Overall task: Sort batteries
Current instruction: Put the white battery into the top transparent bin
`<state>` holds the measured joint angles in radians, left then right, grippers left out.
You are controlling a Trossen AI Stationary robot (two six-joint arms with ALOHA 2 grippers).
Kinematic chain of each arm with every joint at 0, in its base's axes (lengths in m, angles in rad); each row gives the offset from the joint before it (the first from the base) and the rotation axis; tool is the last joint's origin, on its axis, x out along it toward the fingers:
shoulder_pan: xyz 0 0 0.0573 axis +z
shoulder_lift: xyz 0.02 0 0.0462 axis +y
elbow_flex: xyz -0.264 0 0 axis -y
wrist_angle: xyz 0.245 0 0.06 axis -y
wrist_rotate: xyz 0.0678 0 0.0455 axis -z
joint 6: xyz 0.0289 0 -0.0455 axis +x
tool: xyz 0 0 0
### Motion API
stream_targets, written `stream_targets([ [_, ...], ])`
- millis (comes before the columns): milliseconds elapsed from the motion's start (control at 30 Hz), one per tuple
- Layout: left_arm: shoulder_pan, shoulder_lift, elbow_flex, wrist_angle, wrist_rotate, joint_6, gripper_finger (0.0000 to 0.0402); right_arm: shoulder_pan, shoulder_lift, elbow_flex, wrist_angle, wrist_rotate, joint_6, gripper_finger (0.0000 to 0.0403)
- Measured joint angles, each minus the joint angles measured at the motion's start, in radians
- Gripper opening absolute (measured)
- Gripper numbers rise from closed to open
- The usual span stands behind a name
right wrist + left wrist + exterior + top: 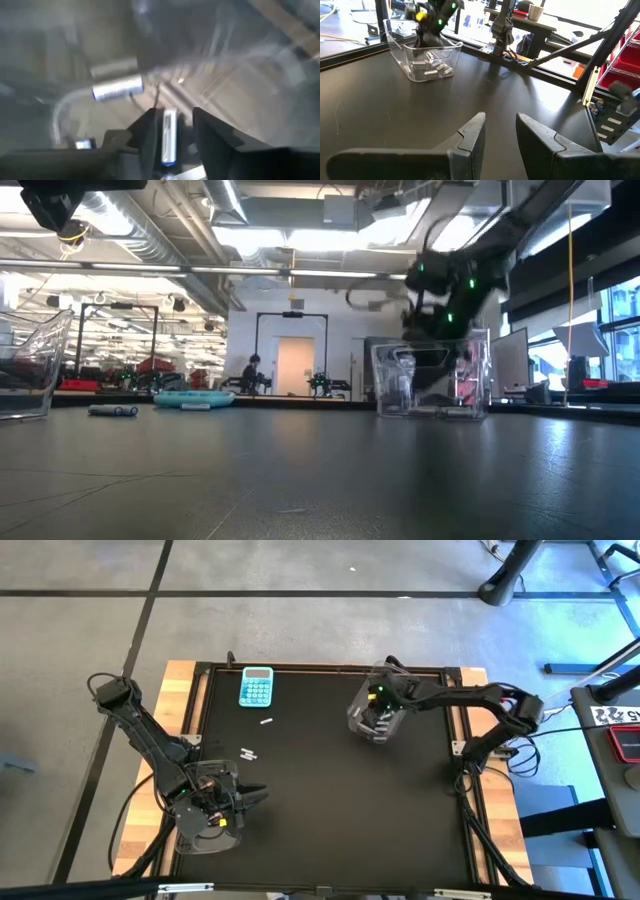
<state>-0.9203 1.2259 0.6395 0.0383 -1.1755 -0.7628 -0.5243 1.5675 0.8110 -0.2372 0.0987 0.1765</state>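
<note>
My right gripper (378, 712) reaches down into a clear bin (372, 725) at the table's far right. Its fingers stand open. A silvery battery (168, 135) lies lengthwise in the gap between them, with space on both sides. Another silvery battery (117, 89) and several more (432, 67) lie on this bin's floor. Loose batteries (248, 753) and one more (267, 721) rest on the black mat. My left gripper (258, 793) hovers open and empty at the near left, beside a second clear bin (205, 830).
A light-blue calculator (256, 687) lies flat at the far edge of the mat. Wooden strips (180, 700) border the mat left and right, with a black frame rail (520, 62) along its edge. The middle of the mat (340, 810) is bare.
</note>
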Motion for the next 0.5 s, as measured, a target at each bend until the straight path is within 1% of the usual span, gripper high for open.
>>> stream_targets([
  [133,0.0,0.0,0.0,-0.001,0.0,0.003,0.01,0.003,-0.077,0.068,-0.105,0.082,-0.017,0.0167],
  [267,0.0,0.0,0.0,-0.014,0.0,0.007,0.01,0.051,-0.196,0.104,-0.128,0.154,-0.001,0.0175],
  [400,0.01,0.004,0.0,-0.086,-0.027,-0.016,0.01,0.18,-0.319,0.103,-0.127,0.211,0.015,0.0169],
  [500,0.041,0.021,0.0,-0.135,-0.07,-0.068,0.01,0.337,-0.375,0.103,-0.104,0.248,0.037,0.0163],
])
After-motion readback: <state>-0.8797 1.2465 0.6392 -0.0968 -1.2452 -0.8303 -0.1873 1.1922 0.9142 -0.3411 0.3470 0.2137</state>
